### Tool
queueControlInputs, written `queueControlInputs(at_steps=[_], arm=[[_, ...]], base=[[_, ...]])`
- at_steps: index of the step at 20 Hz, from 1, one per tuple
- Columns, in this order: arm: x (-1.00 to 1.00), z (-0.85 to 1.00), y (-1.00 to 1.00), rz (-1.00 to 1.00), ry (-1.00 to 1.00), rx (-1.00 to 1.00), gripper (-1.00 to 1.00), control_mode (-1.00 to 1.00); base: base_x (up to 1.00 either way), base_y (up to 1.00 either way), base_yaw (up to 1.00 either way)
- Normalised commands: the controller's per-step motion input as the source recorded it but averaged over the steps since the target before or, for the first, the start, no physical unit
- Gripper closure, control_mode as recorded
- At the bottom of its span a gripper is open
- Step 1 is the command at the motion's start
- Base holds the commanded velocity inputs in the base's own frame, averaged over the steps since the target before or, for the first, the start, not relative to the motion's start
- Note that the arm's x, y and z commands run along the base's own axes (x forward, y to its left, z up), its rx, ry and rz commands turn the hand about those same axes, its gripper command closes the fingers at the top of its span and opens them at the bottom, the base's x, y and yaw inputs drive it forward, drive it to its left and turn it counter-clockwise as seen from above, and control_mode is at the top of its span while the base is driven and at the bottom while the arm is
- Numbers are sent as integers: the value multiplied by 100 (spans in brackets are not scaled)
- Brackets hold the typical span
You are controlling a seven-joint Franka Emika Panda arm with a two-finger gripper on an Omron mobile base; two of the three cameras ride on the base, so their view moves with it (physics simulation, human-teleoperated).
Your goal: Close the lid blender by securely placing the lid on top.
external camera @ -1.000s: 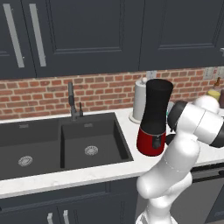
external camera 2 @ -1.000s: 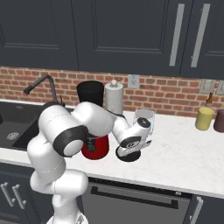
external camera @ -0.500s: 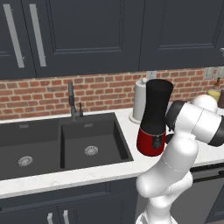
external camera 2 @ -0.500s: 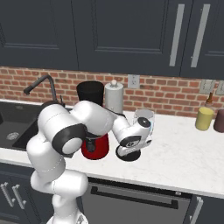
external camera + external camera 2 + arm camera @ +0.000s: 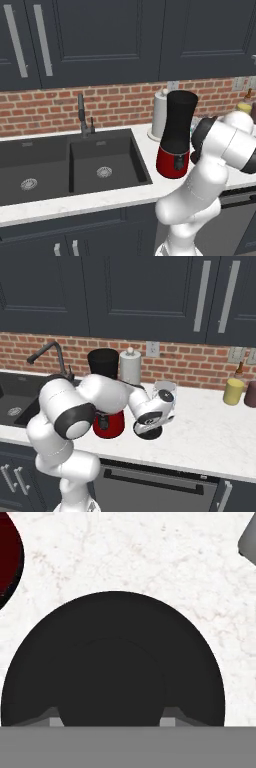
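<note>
Black lid [image 5: 112, 662] held above white marble counter [image 5: 210, 431], just right of red-based blender [image 5: 106, 401]; pincer [image 5: 149, 426] directly over it, gripping it. Paper-towel roll [image 5: 130, 365] behind; sink [image 5: 70, 165] left; brick wall [image 5: 120, 105].

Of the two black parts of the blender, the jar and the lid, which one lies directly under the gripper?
The lid, the flat round black disc held above the white counter beside the blender. The jar stands tall on the red base.

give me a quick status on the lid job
Gripper low over the lid, gripping it. Lid held above the counter, right of the blender. Blender jar open, nothing blocking.
</note>
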Motion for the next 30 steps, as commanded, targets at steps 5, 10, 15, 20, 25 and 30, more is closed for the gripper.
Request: queueControlInputs(at_steps=[5, 10, 15, 20, 25, 30], arm=[[-40, 60, 0, 0, -2, 0, 100, -100], [-42, 74, 0, 0, 0, 0, 100, -100], [-36, 82, 0, 0, 0, 0, 100, -100], [-31, 81, 0, 0, 0, 0, 100, -100], [-31, 81, 0, 0, -7, 0, 100, -100], [-23, 91, 0, 0, -8, 0, 100, -100]], base=[[0, 0, 0], [0, 0, 0], [0, 0, 0], [0, 0, 0], [0, 0, 0], [0, 0, 0]])
